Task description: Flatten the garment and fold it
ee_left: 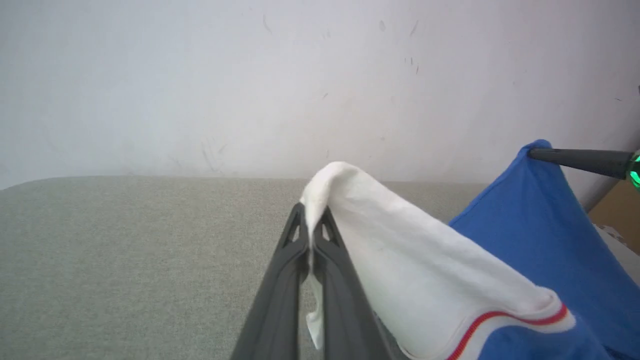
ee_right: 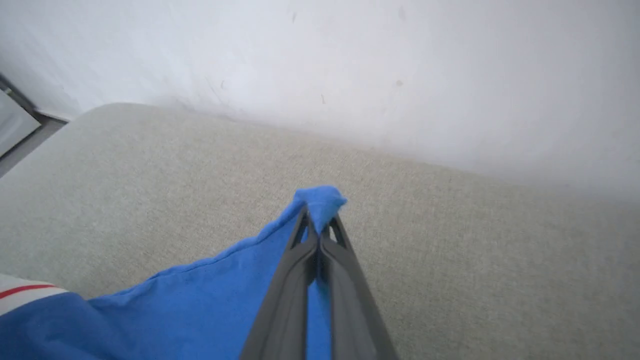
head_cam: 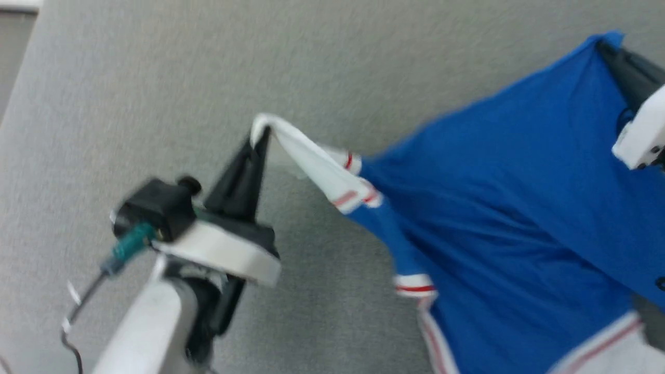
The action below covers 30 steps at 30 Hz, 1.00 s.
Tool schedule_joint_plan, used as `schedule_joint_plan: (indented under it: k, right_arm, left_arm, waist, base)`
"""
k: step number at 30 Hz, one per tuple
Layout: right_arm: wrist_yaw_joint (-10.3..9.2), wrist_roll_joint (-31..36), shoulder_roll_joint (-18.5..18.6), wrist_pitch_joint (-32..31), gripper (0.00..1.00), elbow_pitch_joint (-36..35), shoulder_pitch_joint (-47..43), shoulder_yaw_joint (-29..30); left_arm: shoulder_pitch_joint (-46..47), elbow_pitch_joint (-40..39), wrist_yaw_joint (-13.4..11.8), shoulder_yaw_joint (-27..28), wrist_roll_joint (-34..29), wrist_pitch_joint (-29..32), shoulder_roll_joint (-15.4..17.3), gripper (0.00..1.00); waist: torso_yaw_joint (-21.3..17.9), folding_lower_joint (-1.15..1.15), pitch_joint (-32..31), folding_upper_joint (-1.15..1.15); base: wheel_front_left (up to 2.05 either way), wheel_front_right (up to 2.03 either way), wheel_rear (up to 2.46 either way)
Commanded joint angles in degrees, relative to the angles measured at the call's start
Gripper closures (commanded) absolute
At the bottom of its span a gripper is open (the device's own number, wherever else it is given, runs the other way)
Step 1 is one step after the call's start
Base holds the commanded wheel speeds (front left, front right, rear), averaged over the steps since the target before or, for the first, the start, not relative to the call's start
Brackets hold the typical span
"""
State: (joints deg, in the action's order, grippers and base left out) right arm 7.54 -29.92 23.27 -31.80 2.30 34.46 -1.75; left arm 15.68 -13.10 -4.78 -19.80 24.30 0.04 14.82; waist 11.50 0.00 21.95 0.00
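Observation:
The garment (head_cam: 499, 208) is a royal-blue jersey with white sleeves and thin red stripes, held up above the grey surface and stretched between both grippers. My left gripper (head_cam: 261, 136) is shut on a white sleeve (ee_left: 400, 250), its tips pinching the fold at the sleeve's end (ee_left: 314, 220). My right gripper (ee_right: 318, 225) is shut on a blue corner of the garment (ee_right: 320, 200); in the head view it stands at the upper right (head_cam: 610, 47). In the left wrist view the right gripper's dark fingers (ee_left: 575, 157) show at the right, holding the blue cloth (ee_left: 540, 215).
A grey fabric surface (head_cam: 260, 67) lies under the garment and ends at a white wall (ee_left: 300, 75). Its left edge (head_cam: 15, 93) drops to a darker strip. A brown patch (ee_left: 615, 210) shows beside the surface at the right.

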Motion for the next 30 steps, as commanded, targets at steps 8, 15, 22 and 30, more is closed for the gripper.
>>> schedule_joint_plan:
  k: [8, 15, 22, 30]
  right_arm:
    - [-0.05, 3.34, -4.53, 6.49, 1.0, -0.31, 2.54, 4.41]
    - [-0.05, 4.06, -6.13, 6.12, 1.0, 0.56, 7.53, 3.88]
    - [-0.05, 4.26, -7.81, 4.96, 1.0, 3.5, 16.57, 3.81]
    - [-0.05, 2.71, -9.5, 0.04, 1.0, 5.6, 24.04, 2.02]
  left_arm:
    - [18.08, 5.03, 2.24, 1.21, -3.6, 6.35, 4.23, 1.0]
    - [29.79, 11.6, 4.98, 1.7, -2.87, 10.75, 5.34, 1.0]
    - [42.69, 17.33, 5.66, 3.67, -2.88, 13.44, 6.32, 1.0]
    - [52.83, 22.23, 5.49, 4.54, -1.03, 19.13, 5.8, 1.0]
  waist:
    - [-10.12, 0.0, -15.31, 0.0]
    - [-12.82, 0.0, -18.2, 0.0]
    - [-15.04, 0.0, -19.33, 0.0]
    - [-16.64, 0.0, -16.68, 0.0]
  base:
    - [0.0, 0.0, 0.0]
    - [0.0, 0.0, 0.0]
    - [0.0, 0.0, 0.0]
    - [0.0, 0.0, 0.0]
